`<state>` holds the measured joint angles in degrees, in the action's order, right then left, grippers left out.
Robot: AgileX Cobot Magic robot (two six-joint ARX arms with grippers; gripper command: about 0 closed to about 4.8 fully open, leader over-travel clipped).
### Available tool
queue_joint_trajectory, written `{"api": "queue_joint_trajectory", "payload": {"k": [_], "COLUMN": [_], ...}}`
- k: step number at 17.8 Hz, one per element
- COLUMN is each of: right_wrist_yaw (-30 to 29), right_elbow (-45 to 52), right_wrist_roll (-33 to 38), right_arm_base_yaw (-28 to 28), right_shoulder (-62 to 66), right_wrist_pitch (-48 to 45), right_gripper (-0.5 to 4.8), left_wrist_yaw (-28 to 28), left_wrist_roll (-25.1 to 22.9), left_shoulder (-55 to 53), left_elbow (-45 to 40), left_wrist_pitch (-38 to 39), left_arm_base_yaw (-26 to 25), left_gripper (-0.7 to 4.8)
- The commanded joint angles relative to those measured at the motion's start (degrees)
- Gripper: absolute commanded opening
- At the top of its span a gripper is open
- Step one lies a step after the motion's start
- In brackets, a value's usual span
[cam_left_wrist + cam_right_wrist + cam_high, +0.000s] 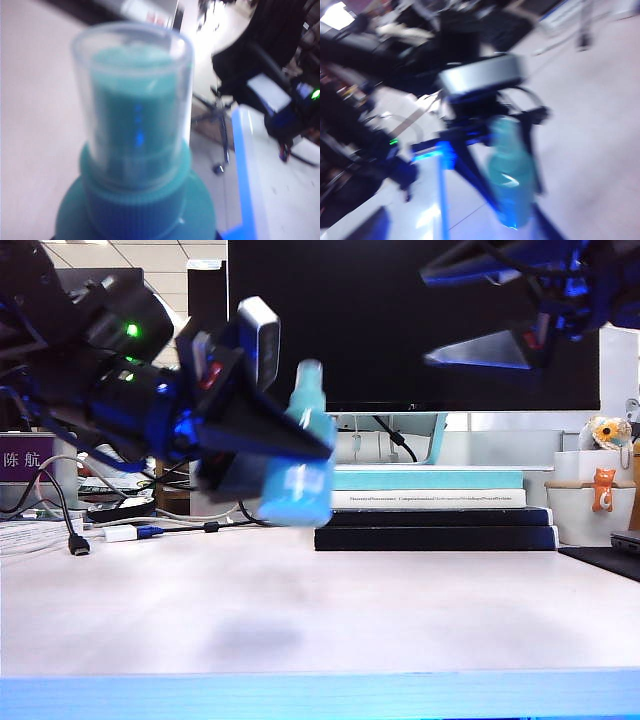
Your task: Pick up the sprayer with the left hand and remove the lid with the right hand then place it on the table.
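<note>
clear lid (132,95) capping teal sprayer (137,205)

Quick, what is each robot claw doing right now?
Left gripper: closed on the sprayer, held above the table, lid still on.
Right gripper: open, holding nothing, up high.

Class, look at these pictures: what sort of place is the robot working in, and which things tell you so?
Probably an office desk. A large dark monitor stands at the back, books are stacked beneath it, and cables trail across the table. The left wrist view also shows an office chair.
</note>
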<state>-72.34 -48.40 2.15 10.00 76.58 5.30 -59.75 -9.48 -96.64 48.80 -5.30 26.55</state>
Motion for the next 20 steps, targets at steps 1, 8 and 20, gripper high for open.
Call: {"api": "queue_joint_trajectory", "payload": {"k": [1,8,20], "right_wrist_yaw": [-1.1,-0.5,15.9], "right_elbow": [-0.2,-0.2,-0.2], "right_wrist_roll": [0.4,0.8,4.0], "right_arm_base_yaw": [4.1,7.1,7.1], "right_shoulder": [-0.2,-0.2,-0.2], "right_wrist_pitch": [-1.1,-2.7,-16.1], "right_gripper": [3.56,3.55,-0.06], "left_wrist_yaw": [-4.2,-7.9,-0.8], "left_wrist_roll": [-1.4,4.1,9.0], "left_shoulder": [0.3,0.2,0.2], "left_elbow": [0.9,4.7,4.7], "left_wrist_pitch": [1.8,-3.1,-10.4], "left_arm_base_yaw": [1.6,7.8,13.1], "left_gripper": [2.06,2.06,2.05]}}
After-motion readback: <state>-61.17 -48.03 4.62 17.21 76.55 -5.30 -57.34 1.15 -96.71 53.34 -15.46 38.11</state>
